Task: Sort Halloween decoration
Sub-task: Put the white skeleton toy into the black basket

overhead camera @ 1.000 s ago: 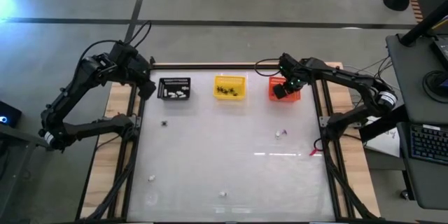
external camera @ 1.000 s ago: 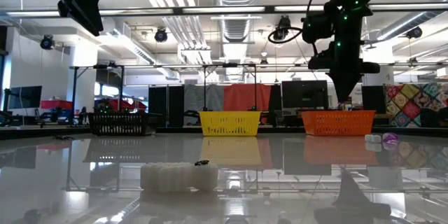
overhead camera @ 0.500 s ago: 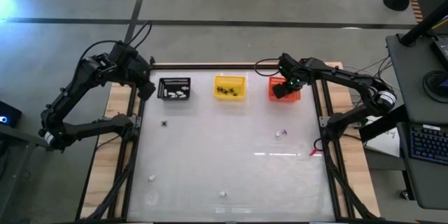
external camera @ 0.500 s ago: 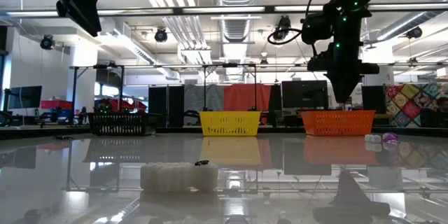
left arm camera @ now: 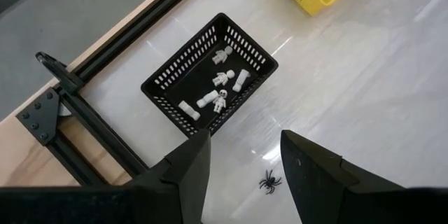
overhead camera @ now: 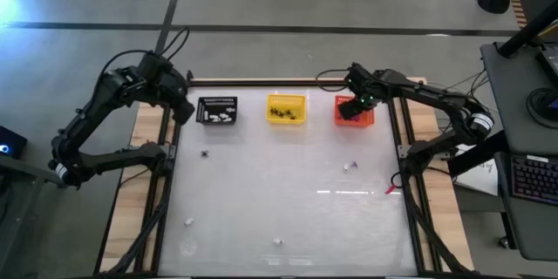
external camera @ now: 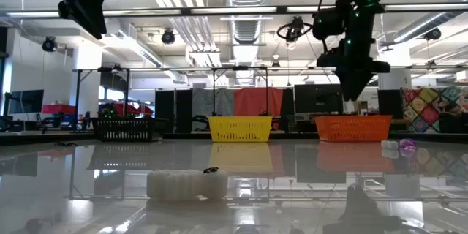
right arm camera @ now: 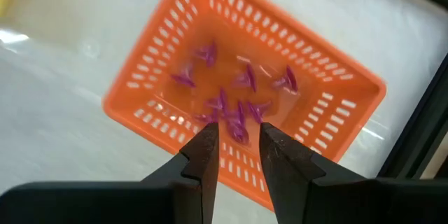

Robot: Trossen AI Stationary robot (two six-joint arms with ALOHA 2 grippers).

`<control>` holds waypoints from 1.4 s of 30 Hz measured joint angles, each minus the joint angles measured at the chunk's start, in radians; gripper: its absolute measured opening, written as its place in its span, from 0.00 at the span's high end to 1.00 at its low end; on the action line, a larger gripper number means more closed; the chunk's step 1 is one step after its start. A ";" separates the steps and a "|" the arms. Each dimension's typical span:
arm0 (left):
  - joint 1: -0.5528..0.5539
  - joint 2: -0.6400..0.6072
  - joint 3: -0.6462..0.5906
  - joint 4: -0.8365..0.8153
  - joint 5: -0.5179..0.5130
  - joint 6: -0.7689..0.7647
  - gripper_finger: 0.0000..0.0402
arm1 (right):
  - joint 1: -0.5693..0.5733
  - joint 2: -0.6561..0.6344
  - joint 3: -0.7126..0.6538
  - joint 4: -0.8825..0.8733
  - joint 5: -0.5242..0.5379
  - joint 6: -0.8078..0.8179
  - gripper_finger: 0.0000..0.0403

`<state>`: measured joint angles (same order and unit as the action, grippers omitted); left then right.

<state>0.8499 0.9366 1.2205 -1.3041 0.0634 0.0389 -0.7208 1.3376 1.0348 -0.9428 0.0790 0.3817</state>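
Note:
Three small slatted baskets stand in a row at the table's far edge. The black basket [overhead camera: 218, 110] holds white bits [left arm camera: 218, 89]. The yellow basket [overhead camera: 287, 109] holds black spiders, and the orange basket [right arm camera: 241, 98] holds several purple bits [right arm camera: 234, 105]. My right gripper [right arm camera: 236, 150] hangs open above the orange basket [external camera: 353, 127], pointing down, with nothing between its fingers. My left gripper [left arm camera: 245, 175] waits open, high over the table's far left near the black basket. A loose black spider [left arm camera: 268, 180] lies on the table below it.
Loose trinkets lie on the glossy tabletop: a white and purple pair [overhead camera: 350, 166] right of centre, a white bit [overhead camera: 188, 221] at near left, another [overhead camera: 278, 241] near the front edge, and a pink piece [overhead camera: 391, 189] by the right rail. Black rails frame the table.
My right gripper has opened its fingers a little while staying over the orange basket. My left arm has kept still.

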 joint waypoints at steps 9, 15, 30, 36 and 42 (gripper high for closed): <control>0.000 0.051 0.000 0.000 0.000 0.003 0.61 | 0.000 0.000 0.091 -0.016 -0.009 -0.001 0.77; 0.000 0.089 0.000 0.001 0.013 0.026 0.61 | 0.001 0.000 0.135 -0.022 -0.088 -0.134 0.79; -0.060 0.054 0.000 -0.059 0.166 -0.069 0.61 | 0.018 0.000 0.187 -0.057 -0.041 -0.105 0.66; -0.150 0.032 0.000 -0.059 0.165 -0.177 0.61 | 0.047 -0.001 0.187 -0.068 -0.043 -0.102 0.63; -0.253 0.027 0.000 -0.058 0.165 -0.241 0.61 | 0.073 -0.001 0.187 -0.073 -0.043 -0.101 0.64</control>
<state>0.5966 0.9637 1.2205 -1.3624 0.2287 -0.2020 -0.6480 1.3369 1.2221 -1.0161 0.0360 0.2806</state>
